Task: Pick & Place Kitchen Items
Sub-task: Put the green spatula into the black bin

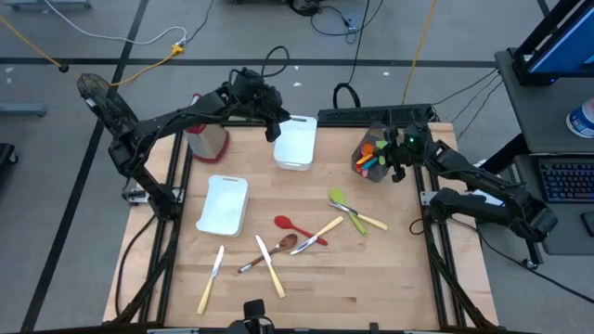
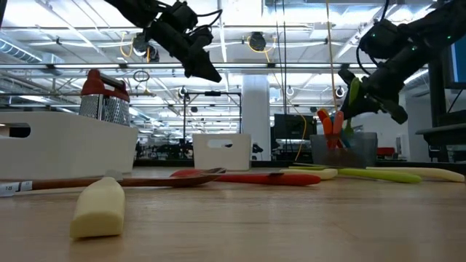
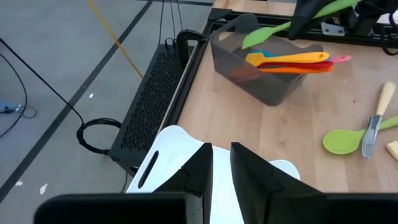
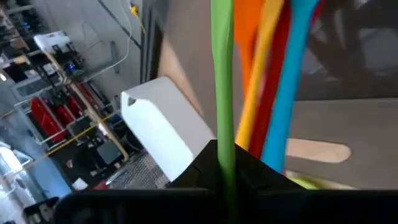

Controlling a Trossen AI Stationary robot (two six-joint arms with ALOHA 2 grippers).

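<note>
My right gripper (image 1: 397,153) is shut on a green utensil (image 3: 280,26) at the far right. The utensil's broad end (image 3: 255,37) is over the grey bin (image 3: 267,87), which holds orange, pink, blue and red utensils (image 3: 292,61). My left gripper (image 3: 221,168) hovers over the white bin (image 1: 295,144) at the far middle. A narrow gap shows between its fingers, with nothing in it. On the table lie a green spoon (image 1: 339,198), a red spoon (image 1: 290,224), a wooden spoon (image 1: 276,249) and cream-handled knives (image 1: 212,278). My right gripper pinches the green utensil's handle (image 4: 224,146) between its two fingers. The handle runs forward out of the fingers, along them. The utensil is lifted clear of the table and slopes down toward the grey bin. I cannot tell whether its broad end touches anything in the bin.
A metal grater with a red top (image 1: 206,139) stands at the far left. A white tray (image 1: 224,204) lies left of centre. A black power strip (image 1: 371,116) runs along the far edge. Bare wood (image 1: 371,288) lies at the near right.
</note>
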